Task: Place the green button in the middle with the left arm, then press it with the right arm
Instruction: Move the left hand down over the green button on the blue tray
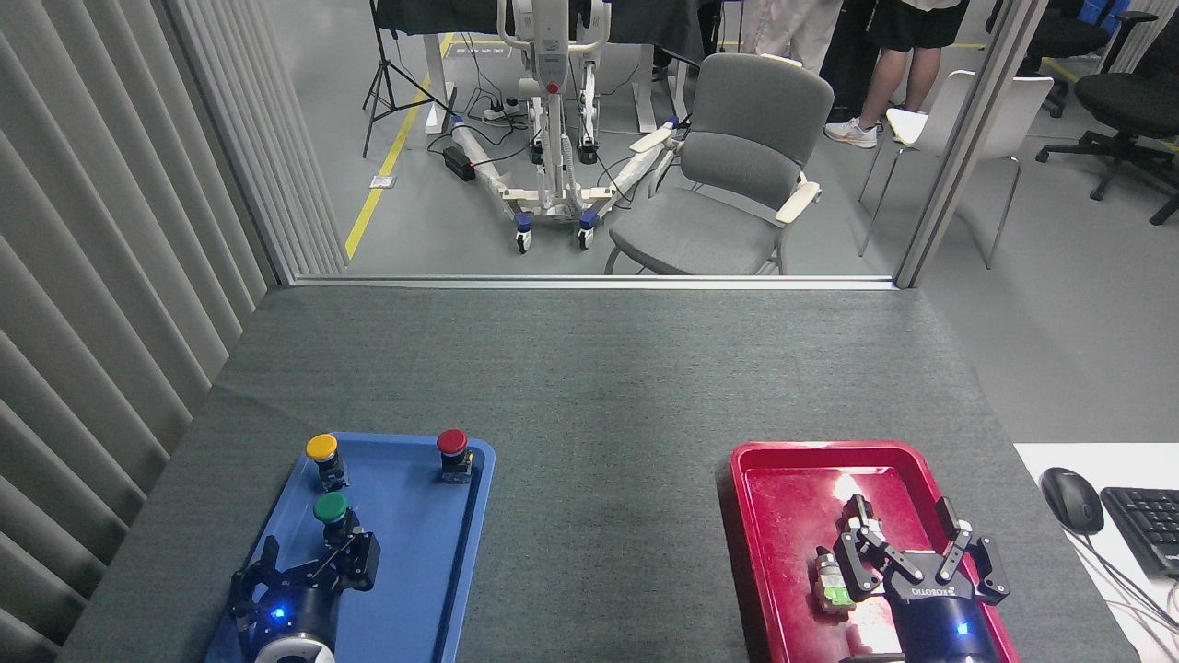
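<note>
Left tool (309, 564): black, unlettered, blue light lit; fingers spread, nothing between them, one fingertip (361, 545) just beside the base of the green button (331, 509). Green button: upright on the blue tray (414, 552), near side, ahead of the left tool; yellow button (322, 451) and red button (451, 446) stand at the tray's far end, apart from it. Right tool (912, 543): lettered, fingers spread, empty, poised over the red tray (783, 497) near a small green-and-white item (832, 591). Middle (608, 479): bare grey cloth of the desk between the two trays. Step in hand, as judged: approach to the grasp; button not yet seized. Next move calls for: straddling the button's base with both fingers, closing, lifting clear of the tray lip, carrying rightward to the cloth, setting it upright.
</note>
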`<state>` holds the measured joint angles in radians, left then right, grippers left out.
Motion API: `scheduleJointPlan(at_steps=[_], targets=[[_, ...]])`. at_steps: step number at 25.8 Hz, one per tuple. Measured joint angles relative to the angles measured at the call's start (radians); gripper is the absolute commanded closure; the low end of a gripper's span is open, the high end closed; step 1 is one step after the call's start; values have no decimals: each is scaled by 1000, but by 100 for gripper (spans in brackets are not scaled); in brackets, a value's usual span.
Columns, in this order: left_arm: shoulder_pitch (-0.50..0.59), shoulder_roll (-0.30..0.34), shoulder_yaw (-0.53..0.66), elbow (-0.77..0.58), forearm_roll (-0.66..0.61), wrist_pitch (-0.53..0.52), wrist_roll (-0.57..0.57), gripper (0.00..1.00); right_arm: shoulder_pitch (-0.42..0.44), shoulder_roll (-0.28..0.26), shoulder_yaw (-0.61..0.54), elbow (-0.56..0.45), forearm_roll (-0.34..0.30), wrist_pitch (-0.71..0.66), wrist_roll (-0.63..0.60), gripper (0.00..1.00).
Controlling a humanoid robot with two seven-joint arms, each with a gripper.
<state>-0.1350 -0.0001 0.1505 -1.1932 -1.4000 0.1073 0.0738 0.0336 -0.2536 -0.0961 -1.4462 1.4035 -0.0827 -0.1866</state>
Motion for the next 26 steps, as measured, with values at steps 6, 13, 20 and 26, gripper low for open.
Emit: scheduleJointPlan(at_steps=[6,13,20,26], targets=[[-10,22,-36,39,-18,30,74,0,3,25,74,0,172,134,2,7],[-36,48,-122,91,-20,21,95,1,4,32,106,-1,191,154,3,2],[-90,54,-142,153,-18,15,95,6,6,51,104,-5,192,111,5,1],[-139,55,-142,224,-15,14,93,19,11,75,104,-6,172,92,2,1]])
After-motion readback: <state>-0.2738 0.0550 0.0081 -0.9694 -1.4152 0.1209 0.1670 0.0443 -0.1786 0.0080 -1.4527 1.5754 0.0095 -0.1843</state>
